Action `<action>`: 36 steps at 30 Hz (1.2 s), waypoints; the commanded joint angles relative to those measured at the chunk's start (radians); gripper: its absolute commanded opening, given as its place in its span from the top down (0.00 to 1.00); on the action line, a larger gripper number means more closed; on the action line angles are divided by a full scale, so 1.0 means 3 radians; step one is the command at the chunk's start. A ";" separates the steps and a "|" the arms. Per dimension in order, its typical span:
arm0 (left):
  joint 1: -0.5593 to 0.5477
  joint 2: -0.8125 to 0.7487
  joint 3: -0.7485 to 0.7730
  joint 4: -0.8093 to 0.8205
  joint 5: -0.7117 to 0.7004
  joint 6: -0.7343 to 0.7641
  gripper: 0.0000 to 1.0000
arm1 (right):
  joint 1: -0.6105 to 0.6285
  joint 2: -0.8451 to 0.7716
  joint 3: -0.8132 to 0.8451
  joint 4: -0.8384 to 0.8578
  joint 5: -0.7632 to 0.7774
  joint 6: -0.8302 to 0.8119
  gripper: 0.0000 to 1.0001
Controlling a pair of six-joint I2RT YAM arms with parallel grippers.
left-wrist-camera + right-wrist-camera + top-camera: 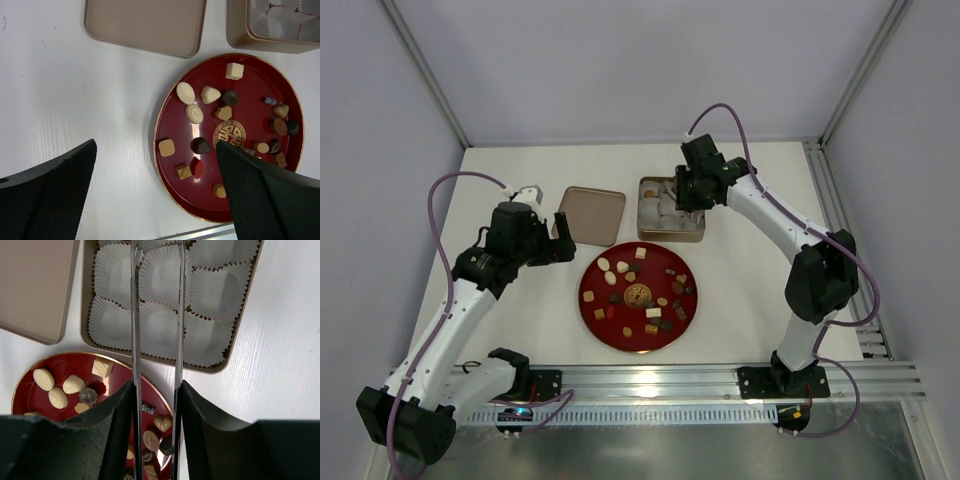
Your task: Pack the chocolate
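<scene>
Several chocolates (638, 296), dark, tan and cream, lie loose on a round red plate (592, 310) in the middle of the table. They also show in the left wrist view (185, 92) and the right wrist view (102, 367). My left gripper (558, 238) is open and empty, above the table at the plate's left rim (156, 145). My right gripper (688, 195) is shut on metal tongs (135, 315), whose two blades reach out over the square tin (671, 236). The tongs' tips are out of view.
The tin (85, 315) holds several white paper cups (210, 290), the visible ones empty but for one with a tan chocolate. Its lid (592, 215) lies flat to the left of it, behind the plate, and shows in the left wrist view (145, 22). White walls enclose the table.
</scene>
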 commanded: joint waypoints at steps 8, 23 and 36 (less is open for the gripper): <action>-0.0006 -0.0053 0.0019 0.0029 -0.0020 0.0010 0.00 | 0.0696 -0.1290 -0.0661 -0.0081 0.0180 0.0182 0.57; -0.0006 -0.0027 0.0024 0.0019 0.0015 0.0000 0.00 | 0.1561 -0.1659 -0.1546 -0.0097 0.0272 0.0729 0.58; -0.0006 -0.0022 0.0024 0.0014 0.0005 0.0005 0.00 | 0.1566 -0.1434 -0.1556 0.0041 0.0247 0.0678 0.57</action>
